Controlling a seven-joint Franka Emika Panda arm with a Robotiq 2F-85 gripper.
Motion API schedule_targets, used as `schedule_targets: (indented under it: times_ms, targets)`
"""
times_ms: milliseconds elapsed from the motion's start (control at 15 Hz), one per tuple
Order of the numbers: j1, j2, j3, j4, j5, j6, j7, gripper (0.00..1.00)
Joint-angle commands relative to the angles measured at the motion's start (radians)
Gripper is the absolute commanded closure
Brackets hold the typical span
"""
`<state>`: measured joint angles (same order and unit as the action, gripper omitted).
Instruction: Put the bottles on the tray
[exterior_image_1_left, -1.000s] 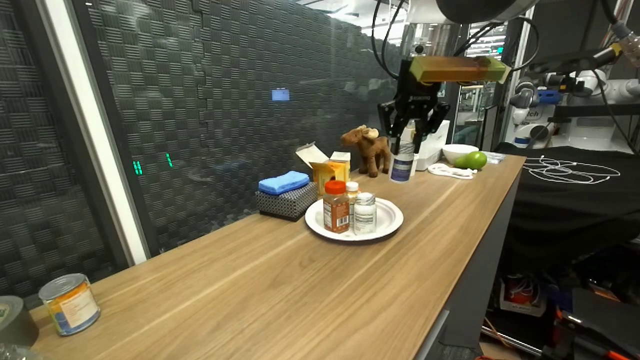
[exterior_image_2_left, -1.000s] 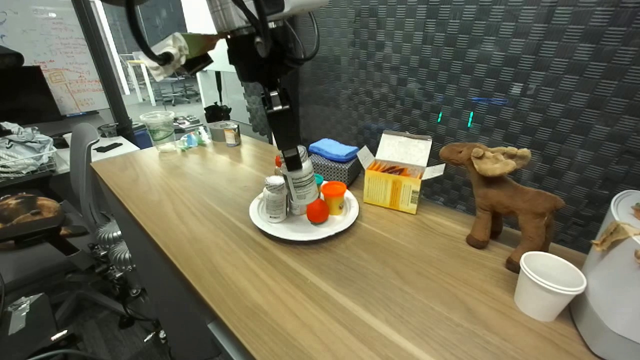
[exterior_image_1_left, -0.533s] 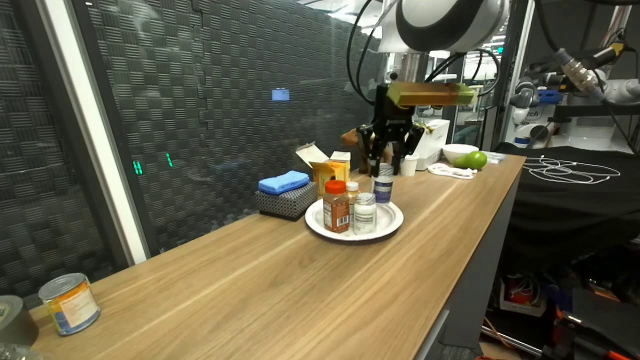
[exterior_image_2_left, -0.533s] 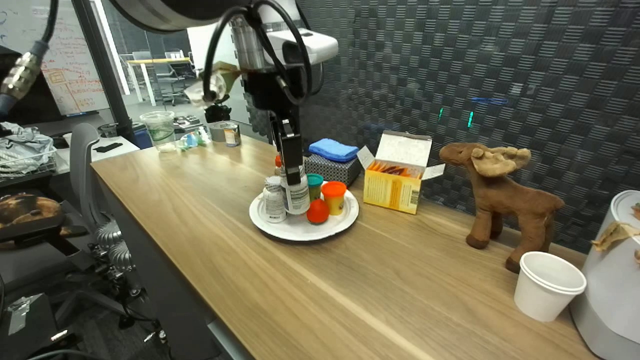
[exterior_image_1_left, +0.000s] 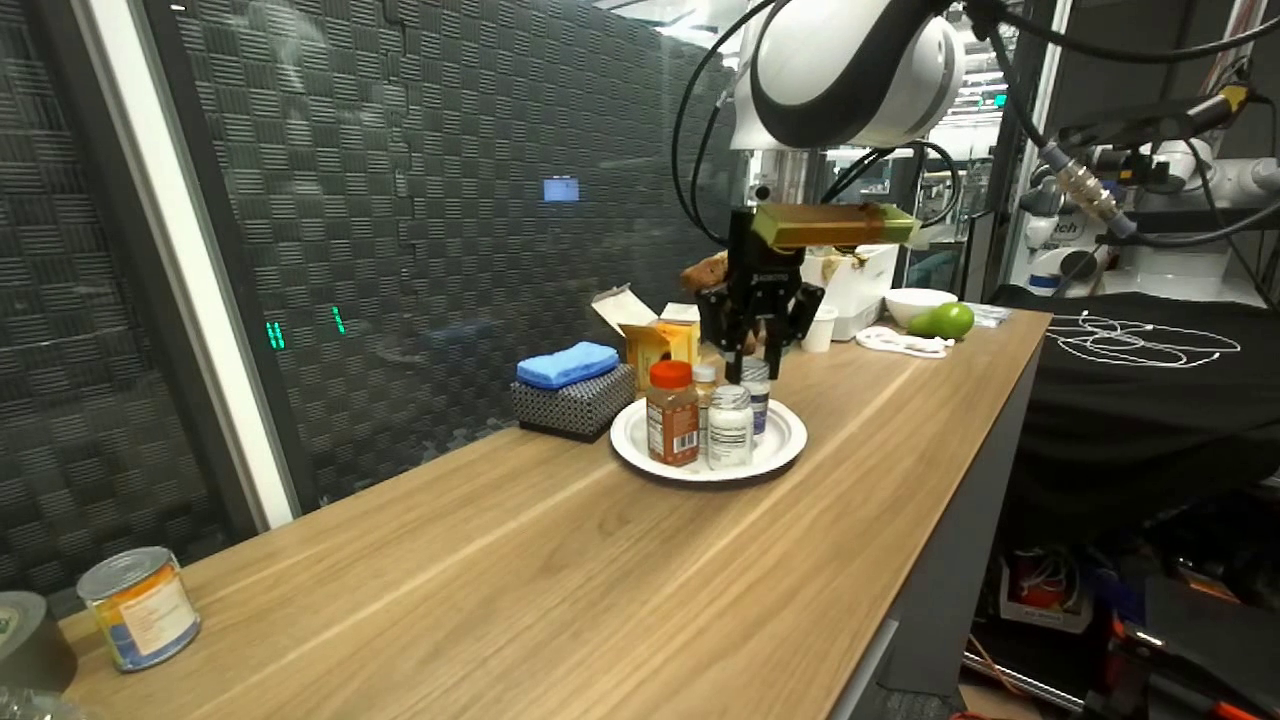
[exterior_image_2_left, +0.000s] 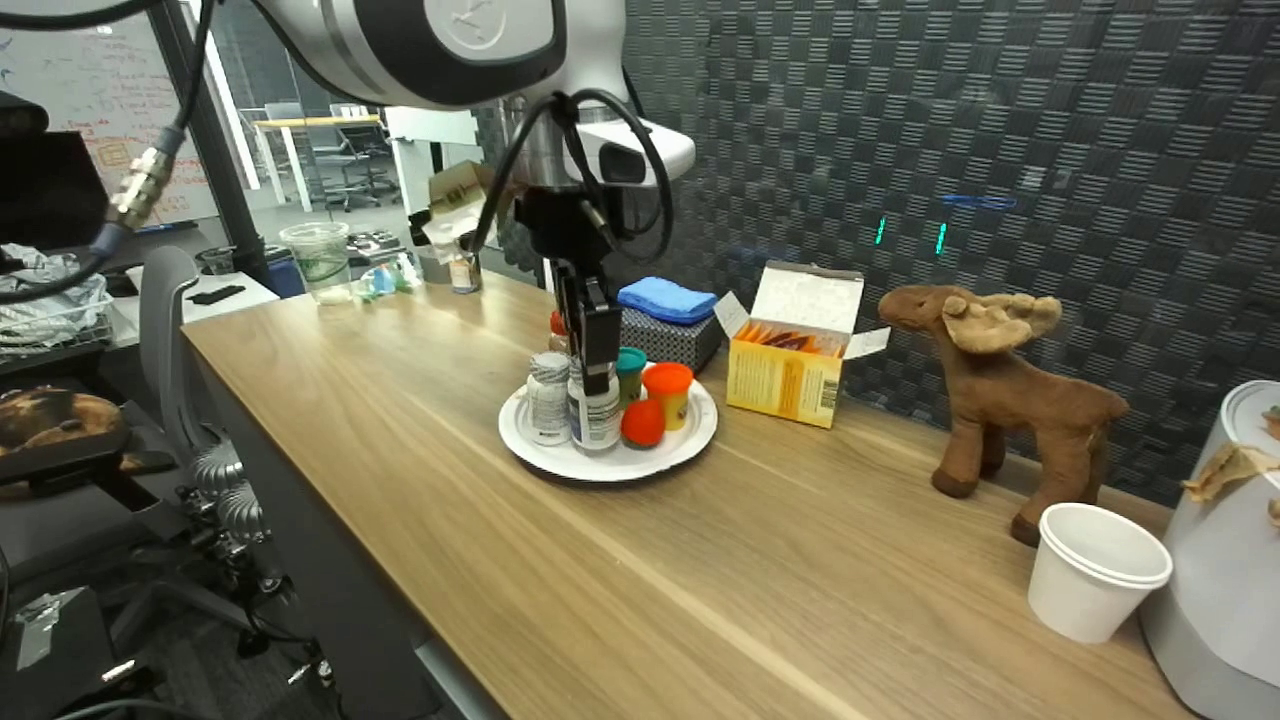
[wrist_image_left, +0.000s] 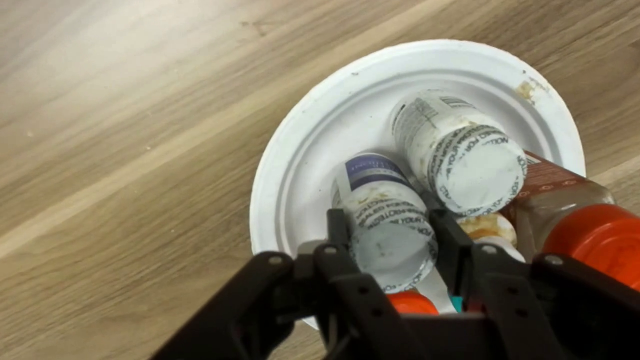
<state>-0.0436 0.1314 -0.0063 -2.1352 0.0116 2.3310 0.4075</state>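
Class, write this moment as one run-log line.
hand: closed on purple-labelled bottle; place: on or just above white plate; plate bears: red-capped bottle, another white bottle; release: pending

Round white plate (wrist_image_left: 315, 200) flat, loaded: red-capped spice bottle (exterior_image_1_left: 672, 428), white pill bottle (wrist_image_left: 452, 150), half-hidden white-capped bottle (exterior_image_1_left: 704, 384), teal-lidded green tub (exterior_image_2_left: 630, 378), orange-lidded yellow tub (exterior_image_2_left: 668, 392), all upright. Purple-labelled pill bottle (wrist_image_left: 386, 220) also upright, gripped at cap, inside plate rim, just beside the white one.

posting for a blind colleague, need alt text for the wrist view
Dark jaws clasp an indigo-labelled white bottle, seen from above against a round white plate, with another white bottle and a red-capped bottle nearby.
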Motion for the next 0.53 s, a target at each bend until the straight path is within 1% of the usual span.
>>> schedule_targets:
  times_ms: [0,400,467]
  targets:
    - [0.009,0.025,-0.016,0.035,0.031,-0.021,-0.036,0.8]
    - [0.015,0.035,-0.016,0.027,0.023,-0.016,-0.043,0.8]
    - [0.016,0.032,-0.016,0.026,0.02,-0.017,-0.042,0.3]
